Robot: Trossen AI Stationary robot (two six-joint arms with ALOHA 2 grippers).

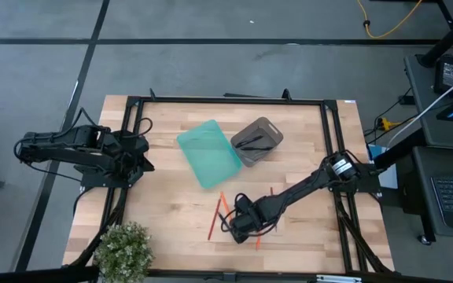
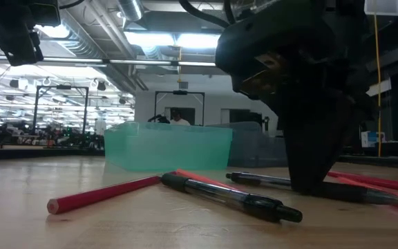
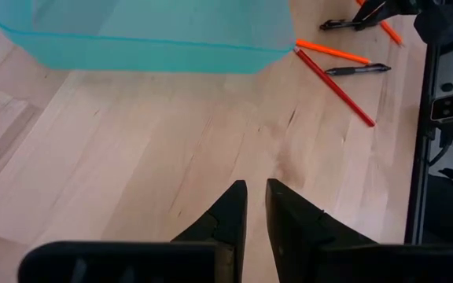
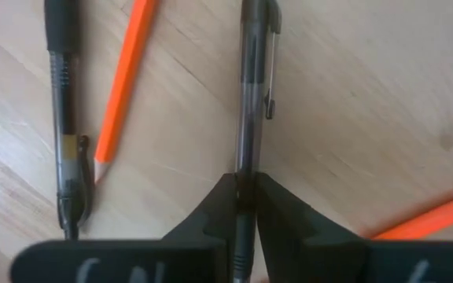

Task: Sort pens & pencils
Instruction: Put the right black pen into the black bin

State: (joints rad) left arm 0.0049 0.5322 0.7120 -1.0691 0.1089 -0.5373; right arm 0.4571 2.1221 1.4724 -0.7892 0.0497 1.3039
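My right gripper (image 1: 238, 226) (image 4: 244, 182) stands low over the near middle of the table, shut on a black pen (image 4: 250, 94) that lies on the wood. A second black pen (image 4: 65, 118) and an orange pencil (image 4: 124, 79) lie just beside it, and another pencil (image 4: 431, 216) shows on the other side. More pencils (image 1: 215, 218) lie flat nearby. Further pens (image 1: 250, 141) rest in the grey bin (image 1: 267, 130). My left gripper (image 1: 144, 153) (image 3: 256, 196) waits at the table's left side, holding nothing, its fingers a narrow gap apart. My right gripper pinches the pen's barrel (image 4: 247, 161) between its two fingers, behind the clip. The fingers come from above, pointing down, one on each side of the barrel, across the pen's length. In the low view the pen (image 2: 268, 181) lies level at table height under the gripper.
A teal bin (image 1: 209, 153) sits at the table's middle, next to the grey bin toward the far right. A potted plant (image 1: 124, 250) stands at the near left corner. A black frame (image 1: 226, 101) runs along the table's edges. Bare wood lies between the left gripper and the teal bin.
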